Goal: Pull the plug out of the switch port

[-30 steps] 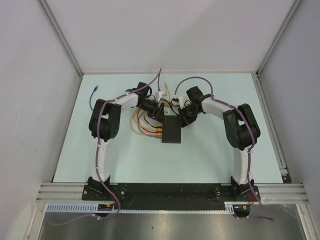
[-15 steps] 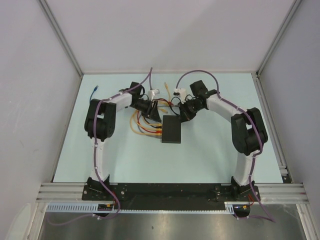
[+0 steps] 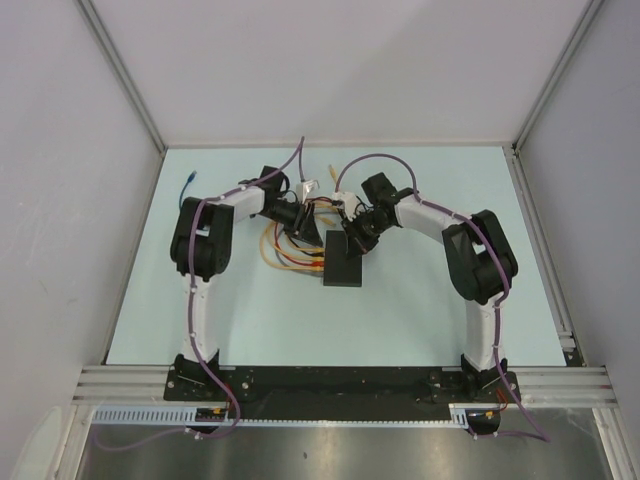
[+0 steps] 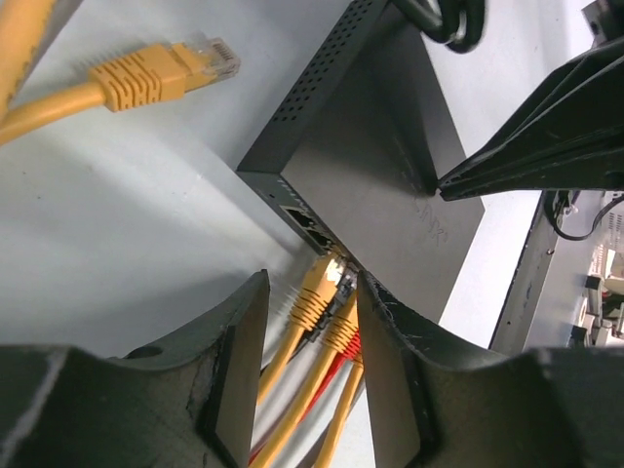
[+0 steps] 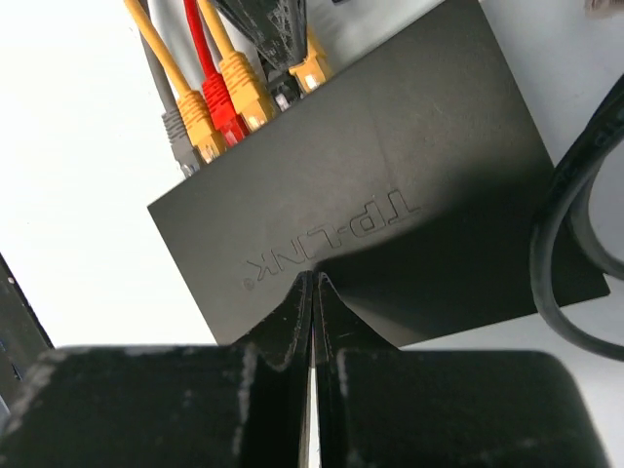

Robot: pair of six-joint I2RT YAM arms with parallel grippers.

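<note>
Left wrist view showed the left gripper (image 4: 310, 283) spread, its fingers on either side of a yellow plug (image 4: 314, 298) (gaps showed on both sides) seated in the switch (image 4: 380, 166), which lay near the middle of the table (image 3: 420, 300). The right gripper (image 5: 312, 283), pressed together, rested its tips on the switch's top.

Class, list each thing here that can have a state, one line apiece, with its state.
Switch, flat on the table, cables plugged in.
Nearest yellow plug, inserted in its port.
Loose yellow plug, unplugged, on the table.
Left claw, open, straddling inserted plugs.
Right claw, shut, tips on the switch.
</note>
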